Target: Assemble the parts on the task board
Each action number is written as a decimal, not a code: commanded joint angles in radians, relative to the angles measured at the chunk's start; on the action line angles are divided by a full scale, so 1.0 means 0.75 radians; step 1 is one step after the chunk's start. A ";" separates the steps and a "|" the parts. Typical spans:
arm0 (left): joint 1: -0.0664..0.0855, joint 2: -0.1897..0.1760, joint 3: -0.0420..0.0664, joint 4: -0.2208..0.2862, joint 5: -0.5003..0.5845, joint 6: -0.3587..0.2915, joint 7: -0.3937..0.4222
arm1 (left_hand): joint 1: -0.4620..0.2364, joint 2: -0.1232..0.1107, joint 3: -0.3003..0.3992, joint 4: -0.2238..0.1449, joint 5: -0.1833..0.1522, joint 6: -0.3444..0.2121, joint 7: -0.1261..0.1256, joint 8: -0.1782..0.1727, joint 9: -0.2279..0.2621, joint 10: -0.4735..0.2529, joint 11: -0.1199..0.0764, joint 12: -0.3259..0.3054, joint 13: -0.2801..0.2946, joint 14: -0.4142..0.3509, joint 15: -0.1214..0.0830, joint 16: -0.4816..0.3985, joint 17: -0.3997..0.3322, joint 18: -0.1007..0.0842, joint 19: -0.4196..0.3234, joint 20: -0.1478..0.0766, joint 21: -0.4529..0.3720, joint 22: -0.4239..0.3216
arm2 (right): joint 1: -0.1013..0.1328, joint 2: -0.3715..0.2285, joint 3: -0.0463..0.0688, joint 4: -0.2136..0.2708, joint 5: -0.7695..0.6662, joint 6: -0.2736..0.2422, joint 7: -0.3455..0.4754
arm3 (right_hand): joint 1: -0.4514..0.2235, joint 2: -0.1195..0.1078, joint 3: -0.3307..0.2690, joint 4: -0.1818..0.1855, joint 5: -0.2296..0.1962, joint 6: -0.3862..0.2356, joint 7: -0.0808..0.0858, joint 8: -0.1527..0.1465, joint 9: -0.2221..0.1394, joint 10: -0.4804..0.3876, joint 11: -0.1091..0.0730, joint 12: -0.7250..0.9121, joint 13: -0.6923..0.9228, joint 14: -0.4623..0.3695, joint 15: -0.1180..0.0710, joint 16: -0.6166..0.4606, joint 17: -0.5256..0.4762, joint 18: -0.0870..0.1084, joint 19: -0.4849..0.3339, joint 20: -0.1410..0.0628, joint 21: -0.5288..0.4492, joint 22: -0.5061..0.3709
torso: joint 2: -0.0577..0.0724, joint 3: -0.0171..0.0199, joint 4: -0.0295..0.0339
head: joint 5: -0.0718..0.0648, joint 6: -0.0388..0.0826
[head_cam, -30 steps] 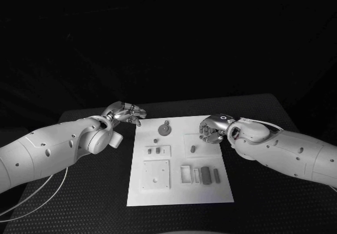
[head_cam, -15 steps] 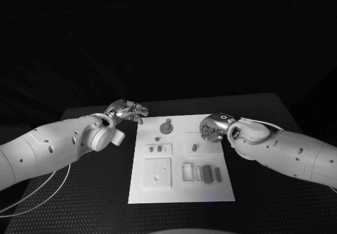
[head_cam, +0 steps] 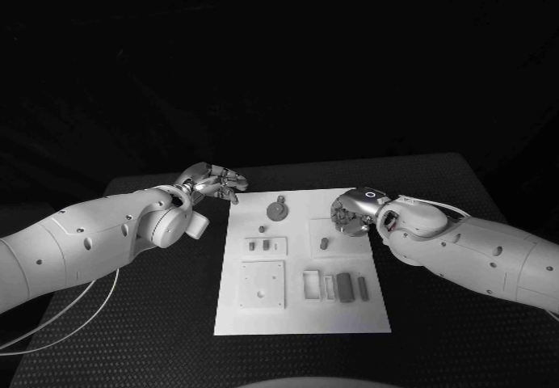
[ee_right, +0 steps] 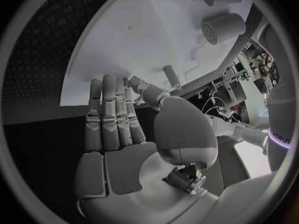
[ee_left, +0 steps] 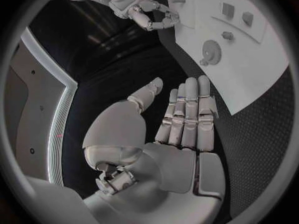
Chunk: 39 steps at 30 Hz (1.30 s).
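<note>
The white task board (head_cam: 305, 311) lies in the middle of the black table. On it are a round grey part (head_cam: 277, 211) near the far edge, small grey pieces (head_cam: 264, 243) in the middle, and dark bars (head_cam: 344, 285) in slots toward the near right. My left hand (head_cam: 213, 183) hovers beside the board's far left corner, fingers partly curled and empty (ee_left: 186, 115). My right hand (head_cam: 353, 212) is over the board's far right edge. Its fingers (ee_right: 111, 118) are curled in and hold nothing. A grey cylinder (ee_right: 221, 27) and a small peg (ee_right: 171, 76) stand beyond them.
Black textured table (head_cam: 140, 323) surrounds the board on all sides. A thin white cable (head_cam: 65, 319) runs under my left arm. From the left wrist, the right hand (ee_left: 146, 12) shows across the board (ee_left: 255, 69).
The whole picture has shifted a little. Both hands stay by the board's far corners, empty, with the left hand slightly further from me.
</note>
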 commanded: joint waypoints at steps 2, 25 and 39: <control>0.001 0.006 0.001 0.002 0.010 0.019 0.009 | -0.016 -0.001 -0.009 -0.002 -0.004 -0.006 0.009 -0.001 -0.002 -0.006 0.007 0.004 -0.003 0.002 0.002 -0.009 0.002 0.028 0.009 -0.001 -0.007 -0.002 | -0.018 0.008 -0.017 -0.012 -0.035 0.080 -0.001 | 0.003 0.014 0.002 -0.009 -0.001 0.010 0.002 0.006 0.002 0.008 0.000 0.001 0.001 0.002 -0.006 0.007 0.002 0.027 0.011 -0.003 -0.007 0.003 | 0.000 -0.0012 0.0012 | -0.001 -0.001; 0.002 0.010 0.001 -0.001 0.010 0.027 -0.003 | -0.015 -0.004 -0.014 -0.003 -0.004 -0.014 0.013 -0.004 -0.004 -0.018 0.010 0.002 -0.009 0.005 0.004 -0.015 0.007 0.028 0.014 0.000 -0.013 -0.007 | -0.020 0.023 -0.045 -0.008 -0.148 0.033 -0.065 | 0.089 0.043 0.104 -0.014 -0.001 0.093 -0.029 0.024 0.029 0.075 -0.027 -0.010 0.077 0.027 -0.032 0.068 0.026 0.027 0.068 -0.023 -0.004 0.046 | 0.000 -0.0016 0.0007 | -0.003 -0.009; 0.002 0.008 0.001 -0.007 0.010 0.023 -0.004 | -0.014 -0.004 -0.015 -0.002 -0.004 -0.017 0.014 -0.006 -0.005 -0.022 0.011 0.002 -0.011 0.008 0.005 -0.018 0.009 0.029 0.017 0.000 -0.015 -0.008 | -0.013 -0.021 -0.015 0.063 -0.143 -0.026 -0.072 | 0.084 0.037 0.108 -0.014 -0.001 0.105 -0.034 0.029 0.042 0.088 -0.032 -0.011 0.097 0.032 -0.037 0.086 0.031 0.027 0.081 -0.029 -0.001 0.055 | 0.000 -0.0003 -0.0001 | -0.001 -0.007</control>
